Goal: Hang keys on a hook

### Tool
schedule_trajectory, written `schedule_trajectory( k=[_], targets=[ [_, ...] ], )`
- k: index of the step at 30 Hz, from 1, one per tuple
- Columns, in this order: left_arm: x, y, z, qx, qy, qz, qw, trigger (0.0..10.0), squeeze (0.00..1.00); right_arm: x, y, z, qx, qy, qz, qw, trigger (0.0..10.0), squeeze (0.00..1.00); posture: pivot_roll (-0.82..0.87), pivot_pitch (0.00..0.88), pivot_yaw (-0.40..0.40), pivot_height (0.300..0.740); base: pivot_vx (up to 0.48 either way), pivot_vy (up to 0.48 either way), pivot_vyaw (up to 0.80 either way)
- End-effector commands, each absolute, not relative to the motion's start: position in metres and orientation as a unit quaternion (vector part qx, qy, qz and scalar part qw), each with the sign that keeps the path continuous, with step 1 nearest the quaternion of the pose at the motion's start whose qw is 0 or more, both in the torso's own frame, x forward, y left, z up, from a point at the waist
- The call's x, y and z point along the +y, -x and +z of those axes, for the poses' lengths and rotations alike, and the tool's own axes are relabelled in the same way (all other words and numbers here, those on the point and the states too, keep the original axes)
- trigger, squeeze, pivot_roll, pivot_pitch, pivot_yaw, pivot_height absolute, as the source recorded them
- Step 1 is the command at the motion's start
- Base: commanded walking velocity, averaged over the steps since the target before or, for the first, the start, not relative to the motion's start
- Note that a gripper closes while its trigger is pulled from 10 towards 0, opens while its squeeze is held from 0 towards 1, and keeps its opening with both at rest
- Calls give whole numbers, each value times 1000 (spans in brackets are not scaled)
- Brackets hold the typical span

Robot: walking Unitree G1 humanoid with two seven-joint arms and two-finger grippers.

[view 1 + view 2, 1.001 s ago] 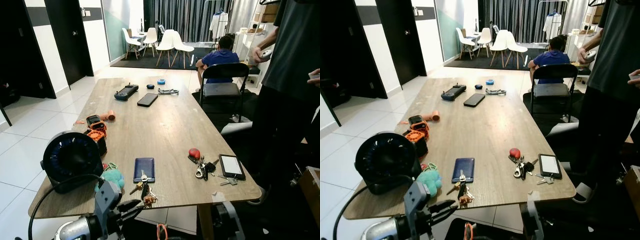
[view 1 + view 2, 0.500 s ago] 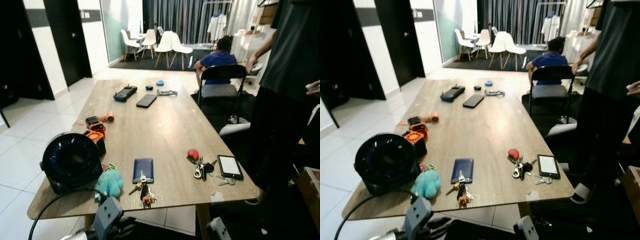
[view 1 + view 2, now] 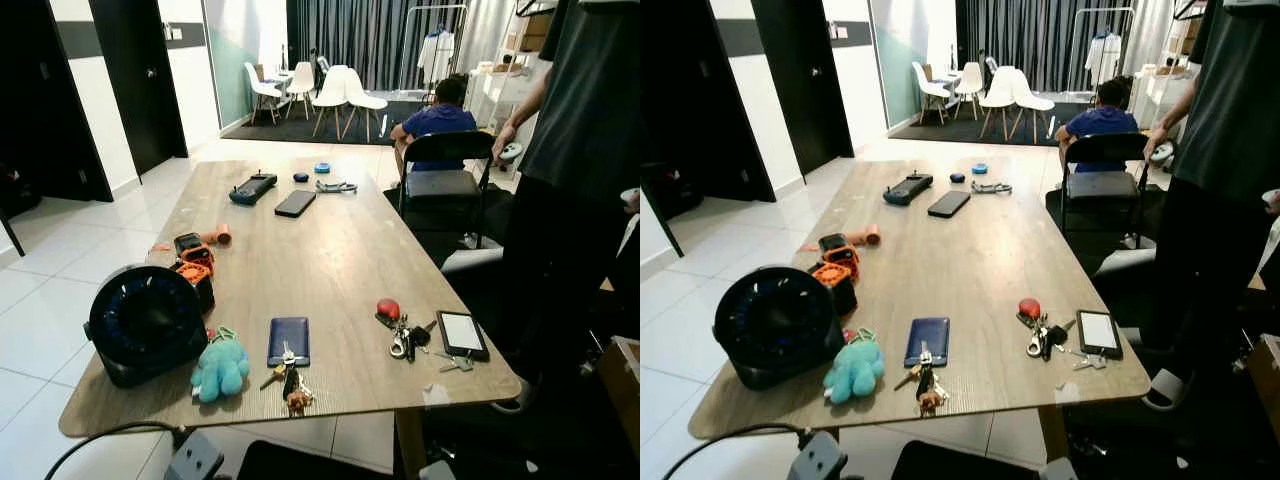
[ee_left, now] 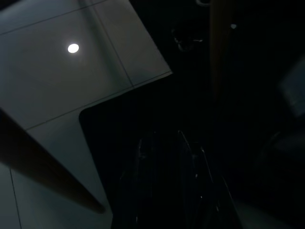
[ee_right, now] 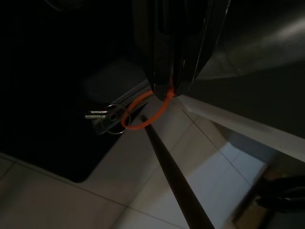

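While the long wooden bench (image 3: 330, 250) stretches ahead with a person (image 3: 585, 150) standing at its right side and another seated at the far end behind a black chair (image 3: 445, 165), the task's own thing hangs below the bench edge, at the right arm. On the bench lie a round black fan (image 3: 145, 322), a teal plush toy (image 3: 220, 366), a blue wallet (image 3: 288, 338), and three other bunches of keys, one by the wallet (image 3: 288, 382), one with a red fob (image 3: 400, 328) and one by a white-faced black card holder. The right end effector (image 5: 169, 88) is clenched on an orange loop (image 5: 145, 112), pinching it at the top between its closed fingers (image 5: 164, 57), and the keys (image 5: 106, 117) dangle from that loop over the tiled floor (image 5: 71, 200). The bunch looks light and loose, so it will likely swing and twist; the loop seems soft and thin, the metal hard and slick. Holding the loop near its top appears sound, since that leaves the lower bow free to slip over a hook. The left end effector (image 4: 169, 181) hangs in deep shade above the floor, and I cannot tell whether it is parted or closed.
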State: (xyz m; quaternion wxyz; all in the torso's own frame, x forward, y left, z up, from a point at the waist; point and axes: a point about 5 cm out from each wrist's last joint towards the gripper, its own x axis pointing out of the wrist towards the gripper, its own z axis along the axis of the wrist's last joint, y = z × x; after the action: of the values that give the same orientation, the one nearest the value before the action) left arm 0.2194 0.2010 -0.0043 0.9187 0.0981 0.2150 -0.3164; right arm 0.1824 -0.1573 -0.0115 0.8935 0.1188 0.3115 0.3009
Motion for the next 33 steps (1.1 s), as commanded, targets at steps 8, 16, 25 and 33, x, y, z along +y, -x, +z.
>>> schedule_trajectory(
  k=[8, 16, 25, 33],
  targets=[
    [227, -203, -31, 264, -93, -174, 944, 10000, 0, -163, -178, -49, 361, -70, 211, 906, 10000, 0, 21, 52, 44, 740, 0, 0, 0],
    [228, -185, -46, 294, -76, -147, 942, 10000, 0, -165, -162, -70, 405, -45, 179, 896, 10000, 0, 20, 52, 40, 740, 0, 0, 0],
    [232, -176, -55, 306, -34, -86, 948, 10000, 0, -179, -131, -96, 468, -91, 33, 878, 10000, 0, 23, 51, 36, 740, 0, 0, 0],
    [233, -177, -60, 326, -15, -60, 943, 10000, 0, -198, -134, -94, 429, -103, -73, 894, 10000, 0, 25, 50, 41, 740, 0, 0, 0]
  ],
)
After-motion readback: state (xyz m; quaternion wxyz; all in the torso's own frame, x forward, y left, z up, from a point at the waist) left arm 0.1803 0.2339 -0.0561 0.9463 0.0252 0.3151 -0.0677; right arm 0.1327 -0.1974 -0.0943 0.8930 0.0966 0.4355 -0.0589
